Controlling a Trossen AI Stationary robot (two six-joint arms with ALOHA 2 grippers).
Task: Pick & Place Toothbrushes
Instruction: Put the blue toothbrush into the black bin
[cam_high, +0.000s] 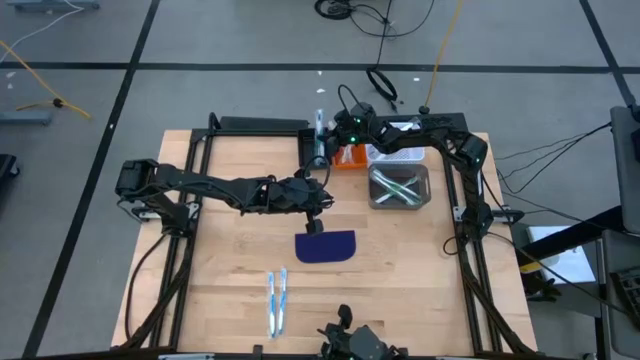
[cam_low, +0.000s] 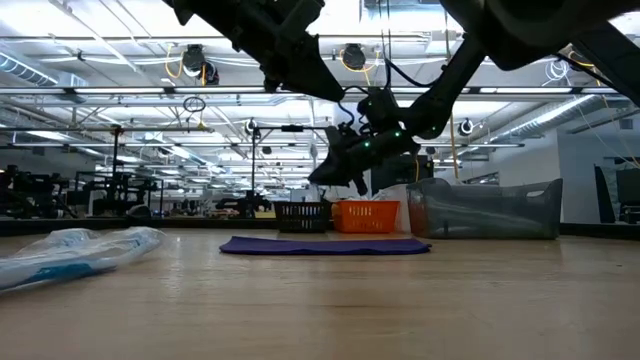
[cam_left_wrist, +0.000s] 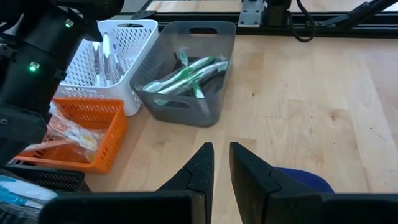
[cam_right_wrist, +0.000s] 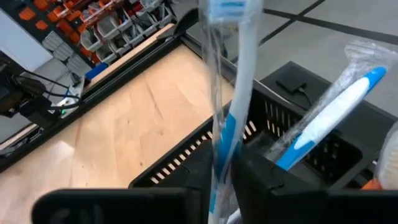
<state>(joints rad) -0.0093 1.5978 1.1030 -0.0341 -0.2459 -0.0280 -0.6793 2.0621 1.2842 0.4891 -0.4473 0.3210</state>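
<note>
My right gripper (cam_high: 326, 150) (cam_right_wrist: 224, 168) is over the black bin (cam_right_wrist: 311, 106) at the table's far edge, shut on a light blue and white toothbrush (cam_high: 320, 126) in a clear wrapper. Another wrapped blue toothbrush (cam_right_wrist: 329, 118) stands in that bin, leaning on its rim. Two more toothbrushes (cam_high: 277, 300) (cam_low: 75, 250) lie flat near the table's near edge. My left gripper (cam_high: 316, 222) (cam_left_wrist: 221, 155) hovers over the far edge of the dark blue mat (cam_high: 327, 246). Its fingers are almost together and hold nothing. My right gripper pinches the wrapped toothbrush's handle (cam_right_wrist: 225, 134) between its two fingers. The toothbrush runs across the fingers, its head end (cam_right_wrist: 229, 12) up. Its lower end is inside the black bin, below the rim.
The far edge holds an orange bin (cam_high: 348, 157) (cam_left_wrist: 74, 134), a white basket (cam_high: 395, 152) (cam_left_wrist: 112, 56) and a grey bin (cam_high: 400, 187) (cam_left_wrist: 183, 68) with green toothbrushes. Bare wood lies left of the mat and at the near right.
</note>
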